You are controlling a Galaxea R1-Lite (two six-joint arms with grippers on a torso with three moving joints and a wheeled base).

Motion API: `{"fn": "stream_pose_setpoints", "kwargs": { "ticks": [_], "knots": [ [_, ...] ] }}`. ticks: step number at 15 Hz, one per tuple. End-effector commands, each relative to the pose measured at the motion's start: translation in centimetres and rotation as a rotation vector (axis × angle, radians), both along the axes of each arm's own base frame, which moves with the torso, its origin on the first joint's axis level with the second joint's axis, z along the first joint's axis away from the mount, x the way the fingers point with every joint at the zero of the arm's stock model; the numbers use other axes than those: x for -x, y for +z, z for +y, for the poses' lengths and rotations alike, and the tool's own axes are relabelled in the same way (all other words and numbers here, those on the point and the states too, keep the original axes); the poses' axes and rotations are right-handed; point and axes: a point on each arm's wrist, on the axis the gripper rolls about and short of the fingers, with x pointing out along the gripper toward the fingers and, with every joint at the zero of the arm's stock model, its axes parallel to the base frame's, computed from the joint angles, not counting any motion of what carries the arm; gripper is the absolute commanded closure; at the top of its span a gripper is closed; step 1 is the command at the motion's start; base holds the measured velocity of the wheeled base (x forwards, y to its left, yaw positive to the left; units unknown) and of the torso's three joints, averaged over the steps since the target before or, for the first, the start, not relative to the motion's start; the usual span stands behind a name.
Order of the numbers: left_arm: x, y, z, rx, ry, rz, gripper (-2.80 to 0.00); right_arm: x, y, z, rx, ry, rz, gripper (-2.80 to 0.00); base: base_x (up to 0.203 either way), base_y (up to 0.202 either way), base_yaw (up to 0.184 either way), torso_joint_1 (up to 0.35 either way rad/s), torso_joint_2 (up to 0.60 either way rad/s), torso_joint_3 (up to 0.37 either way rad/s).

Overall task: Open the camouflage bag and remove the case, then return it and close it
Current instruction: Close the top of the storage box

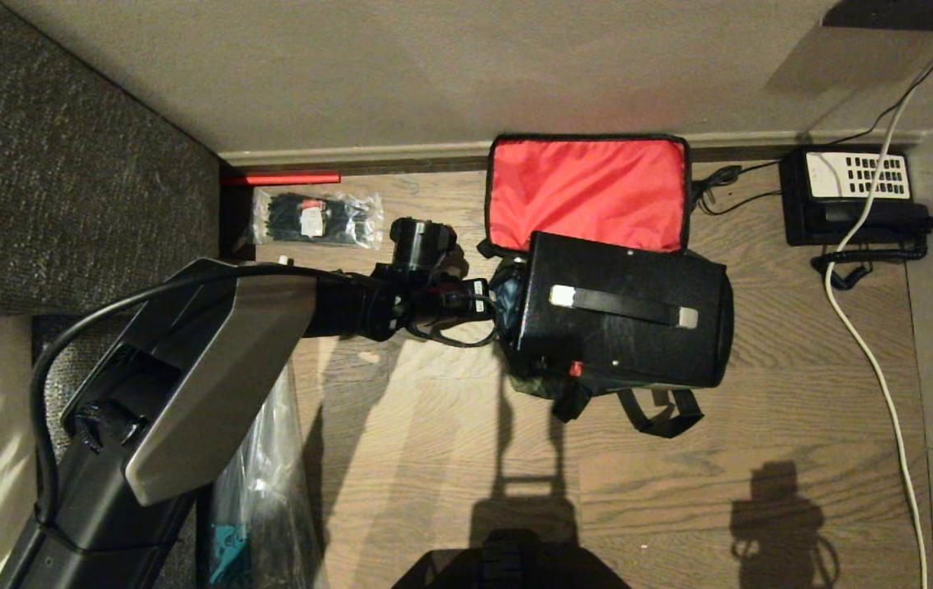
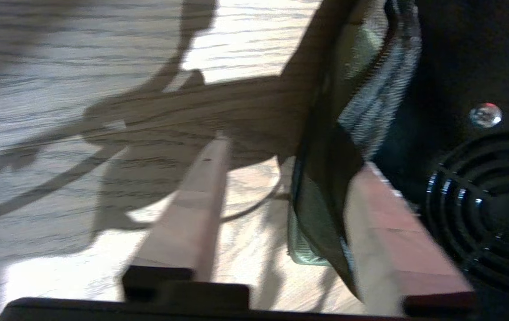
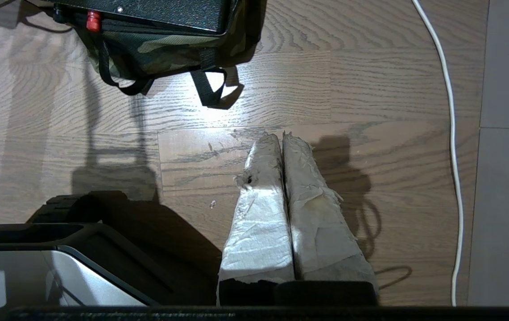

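The camouflage bag (image 1: 589, 192) lies open on the wood floor by the wall, its red-lined lid folded back. The black case (image 1: 621, 311) sits in its mouth, tilted, handle up, with the red latch (image 1: 575, 369) toward me. My left gripper (image 1: 499, 298) is at the bag's left end. In the left wrist view it (image 2: 293, 154) is open and straddles the bag's side wall (image 2: 321, 200): one finger over the floor, the other by the case (image 2: 459, 67). The right gripper (image 3: 279, 136) hangs shut and empty over the floor, near the bag's straps (image 3: 209, 89).
A black telephone (image 1: 850, 196) with a coiled cord stands at the back right, and a white cable (image 1: 867, 343) runs down the floor beside it. A packet of black cable ties (image 1: 315, 217) lies back left. Grey upholstery (image 1: 65, 164) and a plastic bag (image 1: 262, 491) border the left.
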Motion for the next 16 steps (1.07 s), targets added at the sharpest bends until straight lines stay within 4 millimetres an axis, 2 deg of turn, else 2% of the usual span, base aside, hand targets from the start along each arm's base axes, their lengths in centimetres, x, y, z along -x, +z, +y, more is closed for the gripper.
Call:
{"fn": "stream_pose_setpoints", "kwargs": {
  "ticks": [1, 7, 12, 15, 16],
  "knots": [
    [0.0, 0.1, 0.0, 0.009, 0.002, 0.002, 0.00, 0.2, -0.1, 0.0, 0.000, 0.000, -0.024, 0.00, 0.000, 0.000, 0.000, 0.000, 0.00, 0.000],
    [0.2, 1.0, 0.1, 0.028, 0.009, -0.009, 0.00, 0.2, -0.1, 0.0, 0.000, 0.000, -0.025, 0.00, 0.000, 0.000, 0.000, 0.000, 0.00, 0.000],
    [2.3, 8.0, 1.3, 0.093, 0.043, -0.133, 0.00, 0.2, 0.0, 0.0, 0.000, 0.000, -0.026, 0.00, 0.000, 0.000, 0.000, 0.000, 0.00, 0.000],
    [3.3, 10.7, 1.9, 0.166, 0.110, -0.155, 0.00, 0.2, -0.1, 0.0, 0.000, 0.000, -0.024, 0.00, 0.000, 0.000, 0.000, 0.000, 0.00, 0.000],
    [3.4, 11.0, 2.0, 0.173, 0.119, -0.159, 0.00, 0.2, -0.1, 0.0, 0.000, 0.000, -0.025, 0.00, 0.000, 0.000, 0.000, 0.000, 0.00, 0.000]
  ]
}}
